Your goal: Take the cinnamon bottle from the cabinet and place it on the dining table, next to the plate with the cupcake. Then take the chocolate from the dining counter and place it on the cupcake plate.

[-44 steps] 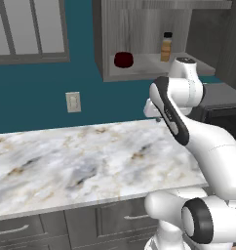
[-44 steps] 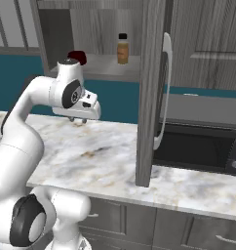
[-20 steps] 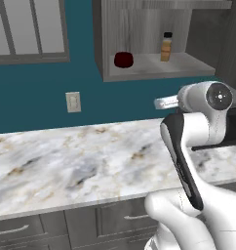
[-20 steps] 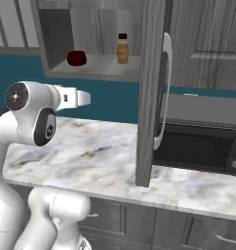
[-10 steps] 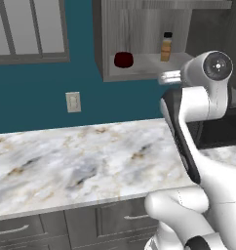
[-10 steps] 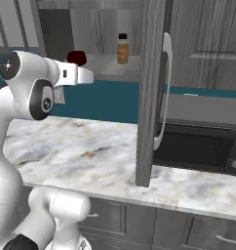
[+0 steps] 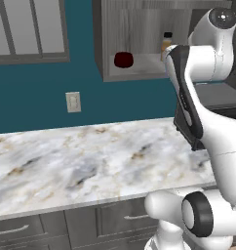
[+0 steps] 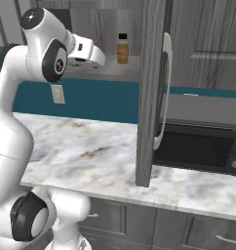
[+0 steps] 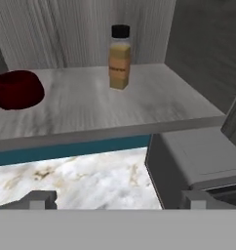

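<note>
The cinnamon bottle (image 9: 119, 57) stands upright on the lower shelf of the open grey wood-grain cabinet (image 9: 95, 110), orange-brown with a pale label and black cap. My gripper (image 9: 117, 199) is open and empty, its fingertips (image 9: 39, 199) level with the shelf's front edge and well short of the bottle. From the right base view the gripper (image 8: 99, 58) points at the bottle (image 8: 122, 49) from its left, a short gap between them. In the left base view my arm partly covers the bottle (image 7: 166, 41) in the cabinet (image 7: 139, 73).
A dark red bowl (image 9: 17, 89) sits on the same shelf, left of the bottle. The open cabinet door (image 8: 151, 93) hangs to the right, with a black microwave (image 8: 198, 144) behind it. A marble-look counter (image 7: 90, 161) runs below.
The arm has swung up from counter height, so the hand is now at shelf level and points at the bottle. The jaws stay wide apart.
</note>
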Motion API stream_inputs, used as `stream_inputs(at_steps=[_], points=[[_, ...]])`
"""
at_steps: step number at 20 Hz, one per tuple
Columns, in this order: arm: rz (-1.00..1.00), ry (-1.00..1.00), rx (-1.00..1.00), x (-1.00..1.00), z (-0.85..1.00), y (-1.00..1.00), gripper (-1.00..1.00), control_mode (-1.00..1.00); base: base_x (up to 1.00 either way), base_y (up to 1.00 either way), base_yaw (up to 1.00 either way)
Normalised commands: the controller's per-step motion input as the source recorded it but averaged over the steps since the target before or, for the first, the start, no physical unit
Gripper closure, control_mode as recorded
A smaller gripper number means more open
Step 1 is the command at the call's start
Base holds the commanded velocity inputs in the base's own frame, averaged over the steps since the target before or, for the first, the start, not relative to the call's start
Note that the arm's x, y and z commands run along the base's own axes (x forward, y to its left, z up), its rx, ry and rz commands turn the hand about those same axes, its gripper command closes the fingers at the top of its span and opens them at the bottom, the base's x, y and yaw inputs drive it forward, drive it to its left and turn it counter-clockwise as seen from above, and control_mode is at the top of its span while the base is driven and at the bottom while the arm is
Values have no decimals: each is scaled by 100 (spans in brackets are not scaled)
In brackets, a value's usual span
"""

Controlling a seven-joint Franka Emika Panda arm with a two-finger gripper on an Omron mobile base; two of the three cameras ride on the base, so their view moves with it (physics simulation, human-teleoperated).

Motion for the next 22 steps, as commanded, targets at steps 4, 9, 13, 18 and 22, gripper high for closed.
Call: stream_inputs(at_steps=[4, 9, 13, 18, 22], points=[[0, -1, 0, 41, -13, -13, -100, -100, 0, 0, 0], [0, -10, 0, 30, -35, -5, -100, -100, 0, 0, 0], [0, -19, 1, 28, -43, -1, -100, -100, 0, 0, 0], [-1, -3, 8, 47, -12, -10, -100, -100, 0, 0, 0], [-1, 8, 11, 56, 0, -12, -100, -100, 0, 0, 0]])
